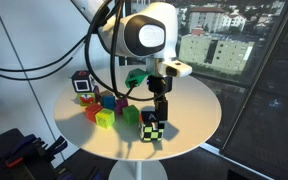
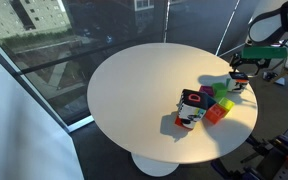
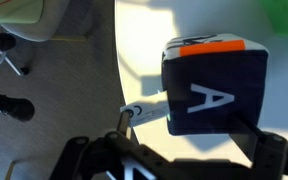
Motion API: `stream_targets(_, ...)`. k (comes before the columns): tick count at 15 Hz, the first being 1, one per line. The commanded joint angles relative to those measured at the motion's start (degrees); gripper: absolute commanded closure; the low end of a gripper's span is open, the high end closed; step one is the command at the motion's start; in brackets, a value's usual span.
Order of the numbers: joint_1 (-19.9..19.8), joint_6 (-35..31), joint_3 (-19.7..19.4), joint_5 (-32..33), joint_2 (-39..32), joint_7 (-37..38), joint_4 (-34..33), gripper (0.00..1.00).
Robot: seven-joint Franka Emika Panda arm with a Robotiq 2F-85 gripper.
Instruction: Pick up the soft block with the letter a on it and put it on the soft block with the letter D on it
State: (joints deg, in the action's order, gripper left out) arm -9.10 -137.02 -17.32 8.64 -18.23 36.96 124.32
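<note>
Between the spread fingers [image 3: 272,152] of the single claw [image 3: 196,130] sits the one soft block with the letter A [image 3: 214,85]. Its dark face with the white letter is turned to the wrist camera, and an orange patch shows on the side above. The claw is released, its jaws standing wide to either side of the block; whether they touch the fabric cannot be told. One small white tag [image 3: 144,112] sticks out from the block's side toward one finger.

In an exterior view the claw [image 1: 156,110] points straight down over this block [image 1: 152,128]. The block rests on the one round white table [image 1: 199,110] and shows green-and-black checks. Just beyond the claw lies a loose cluster of small plain cubes [image 1: 105,119]. At least four can be counted, among them two green and one red, but some overlap and the full number is unclear.

Past that cluster, well apart from the claw, stands the one soft block with the letter D [image 1: 82,86]. It is black with a white panel and red and blue patches, and its letter is too small to read. Farthest from the claw, behind the glass, buildings [image 1: 219,45] show.
</note>
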Motion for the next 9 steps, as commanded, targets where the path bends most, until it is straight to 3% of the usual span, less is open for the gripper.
stream_targets(1, -1.2, -3.2, 0.6, -3.8, 0.4, -3.7, 1.5, 0.0)
stream_targets(8, -1.5, -9.3, 0.8, -12.0, -0.1, -7.9, 3.6, 0.0)
stream_targets(9, -1.4, -10.0, 0.8, -12.9, -0.2, -8.1, 3.8, 0.22)
